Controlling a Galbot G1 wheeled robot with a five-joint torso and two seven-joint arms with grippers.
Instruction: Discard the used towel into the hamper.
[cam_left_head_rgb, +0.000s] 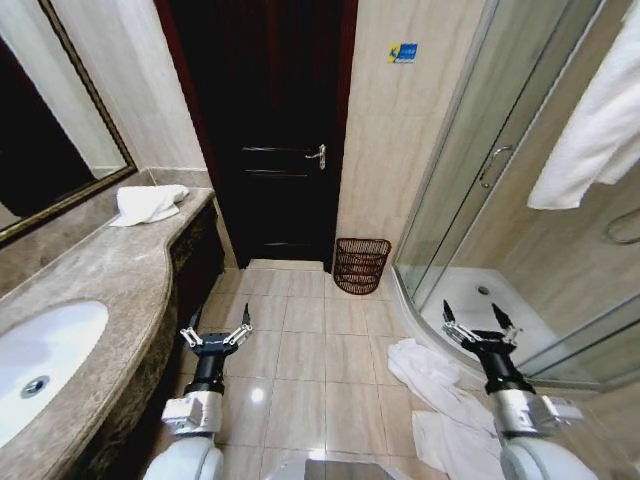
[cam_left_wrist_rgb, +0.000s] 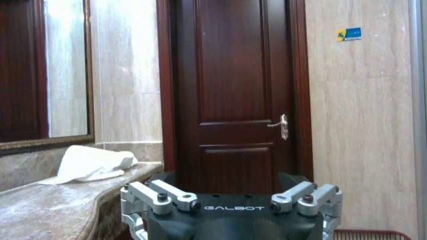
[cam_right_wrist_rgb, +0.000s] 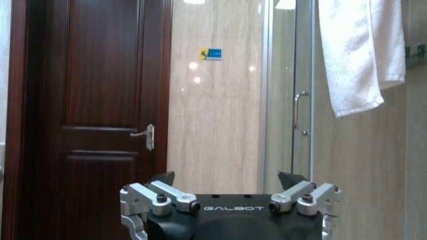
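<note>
A crumpled white cloth towel (cam_left_head_rgb: 440, 395) is seen heaped on the tiled floor (cam_left_head_rgb: 300, 350) beside the shower, just below the right end effector (cam_left_head_rgb: 478, 325), whose fingers are spread and empty. The left end effector (cam_left_head_rgb: 215, 335) is likewise held released near the marble counter (cam_left_head_rgb: 90, 280). The dark red-brown wire hamper (cam_left_head_rgb: 361, 265) stands by the door. The towel is judged soft and light, best pinched at a raised fold

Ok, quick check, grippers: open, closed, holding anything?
Left gripper: open, empty, above the floor tiles beside the counter.
Right gripper: open, empty, above the crumpled towel on the floor.
</note>
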